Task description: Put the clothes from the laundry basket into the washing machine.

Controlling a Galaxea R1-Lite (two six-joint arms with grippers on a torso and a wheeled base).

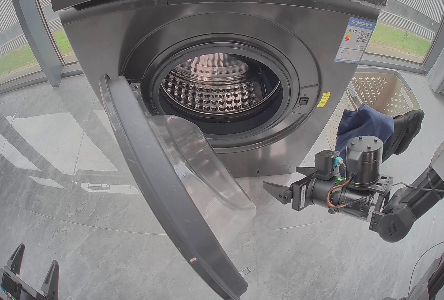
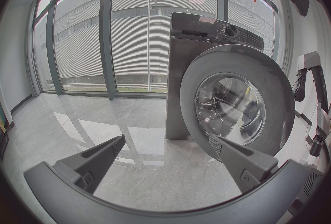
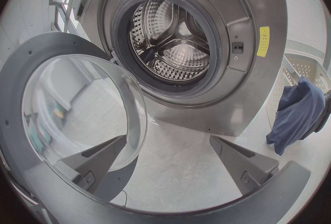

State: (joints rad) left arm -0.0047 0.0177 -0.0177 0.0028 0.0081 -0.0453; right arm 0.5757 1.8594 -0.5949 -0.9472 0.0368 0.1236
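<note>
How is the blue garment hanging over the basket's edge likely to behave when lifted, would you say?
Probably floppy: the blue garment drapes in soft folds over the laundry basket rim. It would likely sag and trail when lifted.

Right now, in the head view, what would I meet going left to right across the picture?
left gripper → open washer door → right gripper → blue garment → black garment

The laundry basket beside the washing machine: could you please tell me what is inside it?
A blue garment and a black garment drape over the near rim of the laundry basket; its floor is hidden behind them.
</note>
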